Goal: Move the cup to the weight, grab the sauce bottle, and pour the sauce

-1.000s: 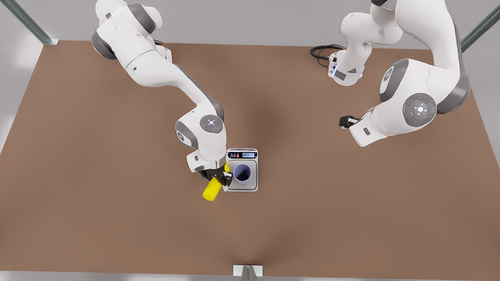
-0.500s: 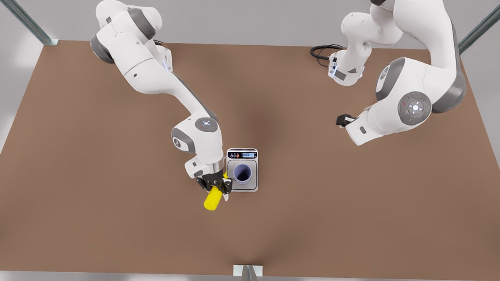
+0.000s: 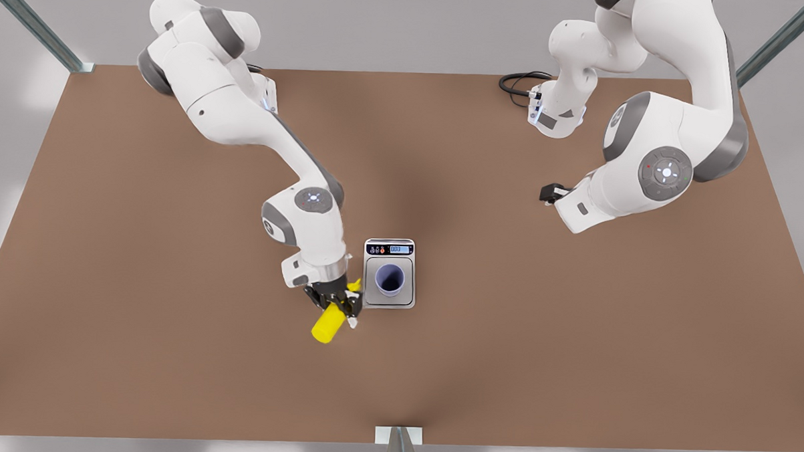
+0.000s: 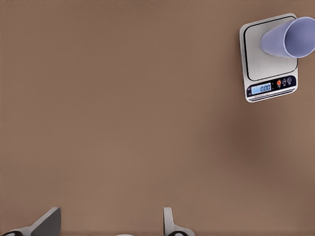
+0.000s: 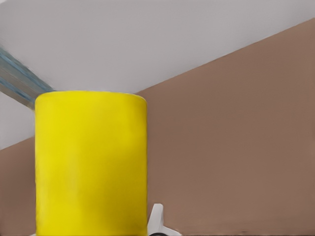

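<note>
Drawing my right gripper (image 3: pixel 336 304), clenched on the yellow cylindrical sauce bottle (image 3: pixel 327 324), toward lower left, away from the lavender cup (image 3: pixel 390 279) on the silver scale (image 3: pixel 406 300); pouring looks finished. My left gripper (image 3: pixel 549 193) waits, spread, upper right.

My right wrist camera looks along the sauce bottle (image 5: pixel 91 162), its plain yellow cylinder body reaching away from the right gripper (image 5: pixel 98 231) and ending in a flat end. One white fingertip (image 5: pixel 156 219) sits right against the bottle's side. Past the bottle I see the brown table (image 5: pixel 236 147), a grey wall (image 5: pixel 147 39) and a metal frame strut (image 5: pixel 17 81).
</note>
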You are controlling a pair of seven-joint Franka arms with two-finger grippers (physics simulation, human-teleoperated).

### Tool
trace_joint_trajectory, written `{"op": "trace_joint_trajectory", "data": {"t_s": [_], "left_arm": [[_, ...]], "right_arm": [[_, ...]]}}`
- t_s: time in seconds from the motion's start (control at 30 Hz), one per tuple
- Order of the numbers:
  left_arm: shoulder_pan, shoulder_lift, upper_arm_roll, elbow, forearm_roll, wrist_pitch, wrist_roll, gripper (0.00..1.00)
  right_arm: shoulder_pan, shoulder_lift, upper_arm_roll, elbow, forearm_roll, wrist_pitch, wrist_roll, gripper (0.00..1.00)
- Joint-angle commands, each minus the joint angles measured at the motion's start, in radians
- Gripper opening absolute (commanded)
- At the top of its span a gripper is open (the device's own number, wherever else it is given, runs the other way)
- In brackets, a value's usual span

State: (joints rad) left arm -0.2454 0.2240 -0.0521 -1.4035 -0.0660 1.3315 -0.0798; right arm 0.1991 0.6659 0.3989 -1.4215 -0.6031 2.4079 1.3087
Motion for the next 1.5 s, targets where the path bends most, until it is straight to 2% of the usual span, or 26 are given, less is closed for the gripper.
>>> {"op": "trace_joint_trajectory", "data": {"t_s": [0.0,0.37,0.5,0.6,0.7,1.0,1.17,1.33,1.47], "left_arm": [[0.0,0.0,0.0,0.0,0.0,0.0,0.0,1.0],[-0.012,0.003,0.0,-0.002,0.023,-0.011,-0.018,1.0],[-0.014,0.005,0.0,-0.003,0.023,-0.009,-0.023,1.0],[-0.014,0.005,-0.002,-0.003,0.023,-0.009,-0.025,1.0],[-0.014,0.005,-0.002,-0.003,0.023,-0.011,-0.031,1.0],[-0.015,0.012,-0.002,-0.011,0.023,-0.02,-0.04,1.0],[-0.021,0.017,0.0,-0.011,0.025,-0.02,-0.044,1.0],[-0.021,0.017,-0.002,-0.011,0.025,-0.02,-0.044,1.0],[-0.021,0.017,0.0,-0.011,0.025,-0.021,-0.044,1.0]], "right_arm": [[-0.009,-0.005,0.0,-0.002,0.086,0.024,-0.026,0.21],[-0.09,-0.06,0.005,-0.062,0.867,-0.113,-0.054,0.21],[-0.168,-0.068,0.014,-0.134,1.158,-0.187,-0.155,0.21],[-0.267,-0.075,0.015,-0.212,1.479,-0.247,-0.278,0.21],[-0.314,-0.054,0.009,-0.231,1.642,-0.338,-0.336,0.21],[-0.527,0.126,0.001,-0.251,1.873,-0.673,-0.543,0.21],[-0.598,0.202,0.001,-0.263,1.872,-0.793,-0.612,0.21],[-0.592,0.221,-0.045,-0.267,1.813,-0.76,-0.694,0.21],[-0.59,0.251,-0.045,-0.271,1.801,-0.747,-0.746,0.21]]}}
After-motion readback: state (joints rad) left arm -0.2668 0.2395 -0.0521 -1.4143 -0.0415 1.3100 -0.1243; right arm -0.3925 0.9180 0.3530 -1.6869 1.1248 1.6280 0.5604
